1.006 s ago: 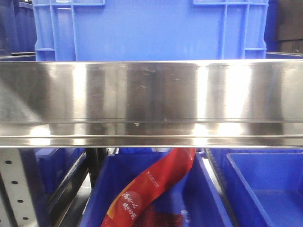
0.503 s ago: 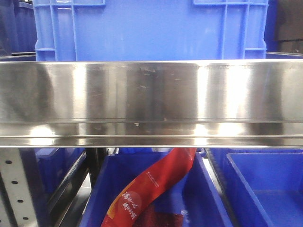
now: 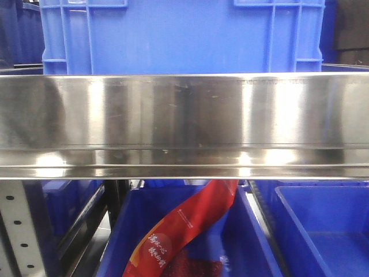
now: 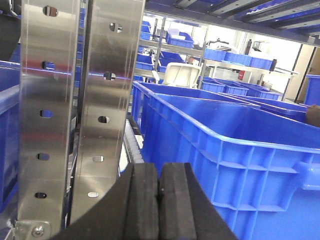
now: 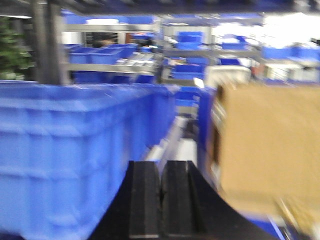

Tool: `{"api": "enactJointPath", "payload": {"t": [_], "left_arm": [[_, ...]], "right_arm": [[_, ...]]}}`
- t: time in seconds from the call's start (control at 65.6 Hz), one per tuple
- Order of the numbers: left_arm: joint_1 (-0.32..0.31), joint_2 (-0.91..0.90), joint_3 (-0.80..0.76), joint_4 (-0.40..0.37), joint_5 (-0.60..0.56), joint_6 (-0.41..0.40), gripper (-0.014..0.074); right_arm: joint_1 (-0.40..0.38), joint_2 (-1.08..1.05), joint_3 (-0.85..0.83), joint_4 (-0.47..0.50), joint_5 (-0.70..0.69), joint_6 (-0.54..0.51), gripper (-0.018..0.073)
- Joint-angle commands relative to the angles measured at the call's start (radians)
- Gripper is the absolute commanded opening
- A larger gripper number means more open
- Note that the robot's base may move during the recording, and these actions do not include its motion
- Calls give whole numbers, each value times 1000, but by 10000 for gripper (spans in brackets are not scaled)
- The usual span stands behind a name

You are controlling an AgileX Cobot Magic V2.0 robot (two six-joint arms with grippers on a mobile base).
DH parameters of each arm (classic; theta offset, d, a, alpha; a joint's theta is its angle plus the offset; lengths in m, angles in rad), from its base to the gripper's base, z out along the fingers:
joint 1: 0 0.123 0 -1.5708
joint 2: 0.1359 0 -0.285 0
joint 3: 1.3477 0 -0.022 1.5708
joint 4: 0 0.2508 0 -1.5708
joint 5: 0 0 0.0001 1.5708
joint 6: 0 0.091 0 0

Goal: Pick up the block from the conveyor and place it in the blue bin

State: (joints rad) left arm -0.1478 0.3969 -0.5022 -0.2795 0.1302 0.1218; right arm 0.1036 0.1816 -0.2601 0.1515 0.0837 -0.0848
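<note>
Blue bin [image 4: 235, 150] sits right of our left hand [image 4: 159, 200], whose pads press together; our right hand [image 5: 161, 200] is likewise pressed together, holding nothing.

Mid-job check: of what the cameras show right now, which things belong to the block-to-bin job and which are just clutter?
Job:
- blue bin, beside the left gripper, which is shut and empty
- right gripper, shut and empty
- no block or belt in view

Clutter:
- steel rail
- red banner in a lower crate
- perforated steel uprights
- brown box, blurred
</note>
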Motion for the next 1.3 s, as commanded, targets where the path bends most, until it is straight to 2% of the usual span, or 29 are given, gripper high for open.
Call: {"api": "enactJointPath", "payload": {"t": [0.0,0.229,0.305,1.189,1.25,1.281], "left_arm": [[3,-5,1,-7,-13,-2,-111],[3,-5,1,-7,-13,-2,-111],[3,-4,1,-7,-15,-2,-111],[3,-4,1,-7,-17,-2,-111],[10,-6,16,15,-28,-2,-111],[19,-12,36,51,-56,-2,-111]], "right_arm": [[-43,-67,74,-65,-27,85,-162],[-75,-182,260,-65,-103,85,-162],[-75,-182,260,-65,-137,85,-162],[-75,-182,260,-65,-122,85,-162],[-75,-182,260,-65,-122,85,-162],[-75,-182,260,-65,-122,85,-162]]}}
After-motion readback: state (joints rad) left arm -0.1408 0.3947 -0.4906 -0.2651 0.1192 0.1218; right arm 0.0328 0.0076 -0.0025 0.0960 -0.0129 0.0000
